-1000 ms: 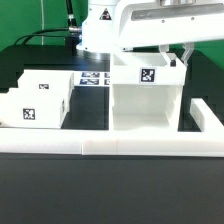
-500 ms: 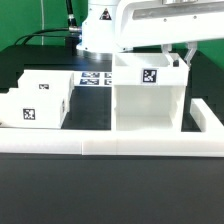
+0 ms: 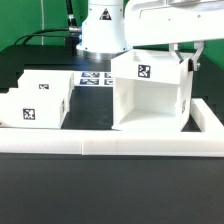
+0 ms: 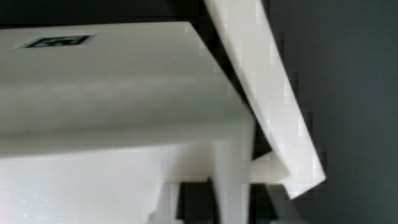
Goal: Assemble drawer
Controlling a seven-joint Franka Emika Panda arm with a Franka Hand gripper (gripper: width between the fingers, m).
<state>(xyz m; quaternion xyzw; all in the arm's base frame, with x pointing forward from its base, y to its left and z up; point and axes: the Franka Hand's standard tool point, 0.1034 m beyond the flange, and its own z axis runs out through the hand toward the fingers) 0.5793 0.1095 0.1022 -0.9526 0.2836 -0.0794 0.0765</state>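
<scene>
The drawer's large white housing [image 3: 150,98] stands in the middle of the exterior view, open at the front, tilted a little, with a square tag on its top. My gripper [image 3: 190,62] grips its upper edge on the exterior view's right. In the wrist view my gripper [image 4: 231,204] is shut on the housing's thin side wall [image 4: 249,90], with a dark finger [image 4: 194,205] on each side of it. The tagged top panel [image 4: 89,70] shows beside it. Two small white trays [image 3: 38,100], each with a tag, stand together at the exterior view's left.
A long low white border wall [image 3: 110,148] runs along the front and up the exterior view's right side [image 3: 212,120]. The marker board [image 3: 95,79] lies flat behind the trays. The robot's base [image 3: 100,30] stands at the back.
The housing has tipped slightly, its gripped edge now shifted toward the exterior view's right. The arm above it has moved toward the right.
</scene>
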